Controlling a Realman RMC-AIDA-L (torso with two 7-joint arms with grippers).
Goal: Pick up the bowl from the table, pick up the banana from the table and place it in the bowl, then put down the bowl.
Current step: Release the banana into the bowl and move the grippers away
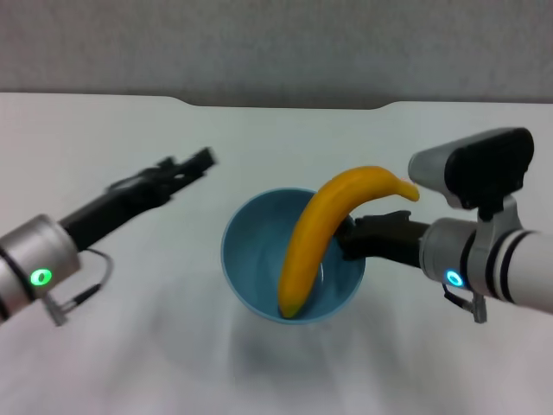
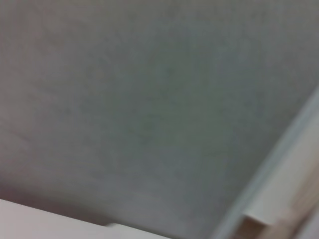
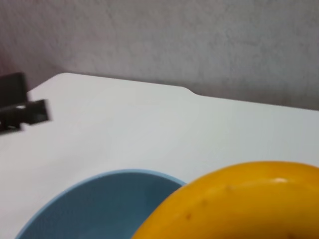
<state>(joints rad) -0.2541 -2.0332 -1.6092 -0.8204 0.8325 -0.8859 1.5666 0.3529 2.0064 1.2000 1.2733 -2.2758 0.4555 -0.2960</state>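
Note:
The light-blue bowl (image 1: pixel 259 251) hangs a little above the white table (image 1: pixel 104 363), with its shadow below it. The yellow-orange banana (image 1: pixel 315 233) leans inside it, lower end on the bowl's bottom, upper end sticking out over the right rim. My right gripper (image 1: pixel 350 238) is shut on the bowl's right rim, partly hidden behind the banana. My left gripper (image 1: pixel 197 162) is open and empty, raised to the left of the bowl and well apart from it. The right wrist view shows the bowl (image 3: pixel 99 204), the banana (image 3: pixel 239 204) and the left gripper (image 3: pixel 22 107) far off.
The table's far edge has a shallow notch (image 1: pixel 285 105) behind the bowl, with a grey wall (image 1: pixel 276 43) beyond. The left wrist view shows the wall (image 2: pixel 149 99) and a strip of table edge (image 2: pixel 40 221).

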